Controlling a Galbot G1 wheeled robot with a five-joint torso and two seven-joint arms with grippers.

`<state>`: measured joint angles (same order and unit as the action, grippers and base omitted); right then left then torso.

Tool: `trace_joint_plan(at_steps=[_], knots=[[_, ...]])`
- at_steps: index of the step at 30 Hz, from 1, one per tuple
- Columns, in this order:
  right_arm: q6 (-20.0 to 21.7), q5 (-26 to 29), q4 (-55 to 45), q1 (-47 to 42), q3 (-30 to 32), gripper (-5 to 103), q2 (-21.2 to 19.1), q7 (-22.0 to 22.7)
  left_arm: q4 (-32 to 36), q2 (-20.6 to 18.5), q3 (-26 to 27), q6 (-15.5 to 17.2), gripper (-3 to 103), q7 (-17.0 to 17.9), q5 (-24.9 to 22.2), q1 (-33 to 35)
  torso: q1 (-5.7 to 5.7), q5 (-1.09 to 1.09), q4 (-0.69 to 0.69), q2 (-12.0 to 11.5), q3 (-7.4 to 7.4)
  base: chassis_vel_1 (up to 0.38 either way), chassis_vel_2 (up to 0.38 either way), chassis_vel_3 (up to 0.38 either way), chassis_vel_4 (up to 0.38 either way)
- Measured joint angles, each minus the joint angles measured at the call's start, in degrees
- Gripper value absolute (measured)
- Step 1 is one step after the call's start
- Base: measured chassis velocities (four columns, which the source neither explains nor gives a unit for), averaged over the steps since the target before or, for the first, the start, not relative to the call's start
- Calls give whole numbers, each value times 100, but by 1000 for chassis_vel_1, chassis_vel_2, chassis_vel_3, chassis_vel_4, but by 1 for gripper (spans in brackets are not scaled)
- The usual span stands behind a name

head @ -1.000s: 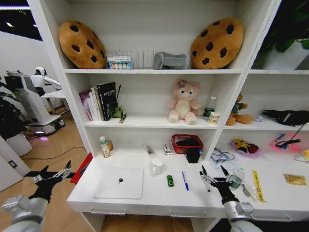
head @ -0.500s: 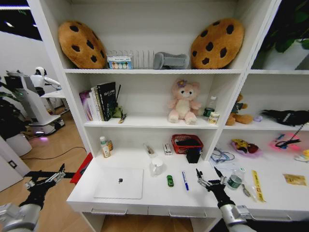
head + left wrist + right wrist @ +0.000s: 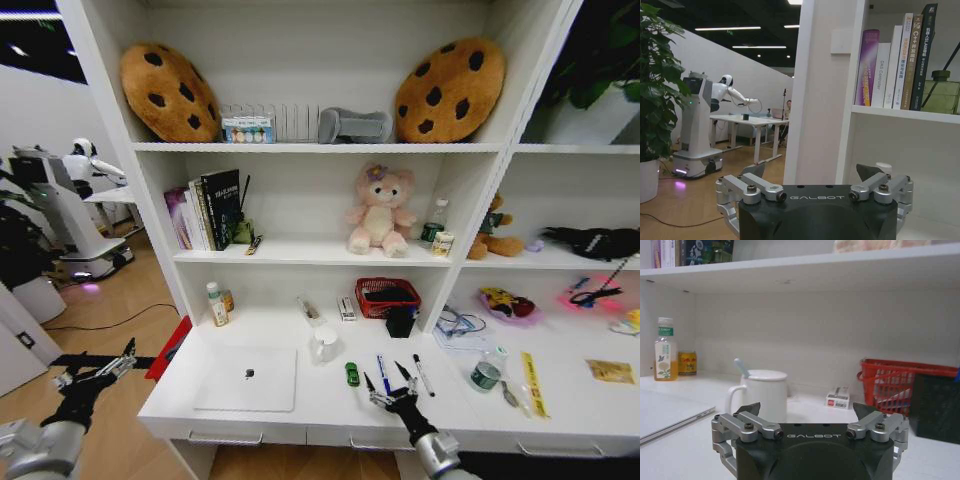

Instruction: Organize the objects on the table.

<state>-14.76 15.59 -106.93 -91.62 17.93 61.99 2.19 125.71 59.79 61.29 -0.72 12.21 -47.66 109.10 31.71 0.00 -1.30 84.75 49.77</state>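
**Right gripper spread and empty over the front of the desk; left gripper spread, off the desk's left end**

Right gripper [image 3: 389, 385]: fingers wide apart, nothing between them, touching nothing. It hangs above the front strip of the white table [image 3: 300, 405], just in front of the blue pen [image 3: 383, 373] and close to the black pen [image 3: 423, 375], which lies just to its right. In the right wrist view the same gripper [image 3: 807, 415] shows its two dark fingertips [image 3: 747, 409] well separated, pointed toward the white mug [image 3: 765, 394] and the red basket [image 3: 905, 385] at the back of the desk.

Left gripper [image 3: 95, 368]: fingers likewise spread, empty, held out over the wooden floor beyond the desk's left end, clear of the tabletop. The left wrist view confirms the gripper [image 3: 815, 185] parted, facing the shelf side panel and a row of books [image 3: 900, 55].

Task items on the table: the silver laptop [image 3: 247, 379], closed, lies at the left with a small black logo [image 3: 249, 374] on its lid. The white mug [image 3: 324, 344] stands just right of the laptop's rear corner. The green toy car [image 3: 352, 374] sits between mug and blue pen. Farther right, a yellow strip [image 3: 533, 383] lies near the front edge, well apart from the right gripper.
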Motion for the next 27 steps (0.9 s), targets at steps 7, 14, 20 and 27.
trace_joint_plan(at_steps=[7, 14, 20, 27], knots=[[106, 42, 485, 622, -691, 100, 84, 197, 1, -3, -2, -1, 100, 0, 2, 0, 0, 0, 0, 0, 1, 0, 0, 0, 0], [249, 212, 888, 1043, -1015, 100, 344, 519, 1, -6, -4, -1, 100, 0, 4, 0, 0, -1, 0, 0, 0, 0, 0, 0, 0], [309, 195, 1200, 1163, -1144, 100, 610, 730, 1, -8, -4, -1, 100, 1, 6, 0, 0, 0, -1, 0, 0, 0, 0, 0, 0], [353, 83, 1260, 1149, -1105, 93, 762, 882, 1, -9, -5, -1, 100, 1, 6, 0, 0, -1, -1, 0, 0, 0, 0, 0, 0]])
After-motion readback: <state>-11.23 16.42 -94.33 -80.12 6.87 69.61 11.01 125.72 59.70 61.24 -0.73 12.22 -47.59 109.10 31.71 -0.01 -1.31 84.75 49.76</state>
